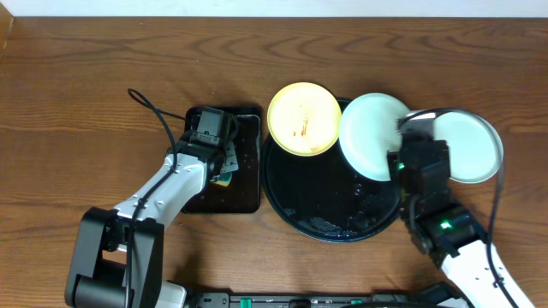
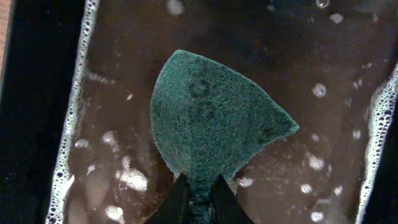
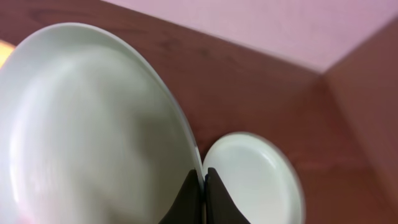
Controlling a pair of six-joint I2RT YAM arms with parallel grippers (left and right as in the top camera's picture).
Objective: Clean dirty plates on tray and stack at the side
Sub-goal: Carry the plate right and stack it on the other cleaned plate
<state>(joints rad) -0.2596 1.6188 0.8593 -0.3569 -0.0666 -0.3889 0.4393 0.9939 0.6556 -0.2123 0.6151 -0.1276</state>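
Mint plate [image 3: 93, 124] pinched by right gripper [image 3: 202, 173] (rim between fingers)

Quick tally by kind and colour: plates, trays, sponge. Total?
mint-blue plate: 2
yellow plate: 1
round black tray: 1
rectangular black tray: 1
green sponge: 1
Total: 6

Smeared yellow plate [image 1: 304, 118] on tray [image 1: 291, 198] rim; mint plate [image 1: 370, 133] tilted
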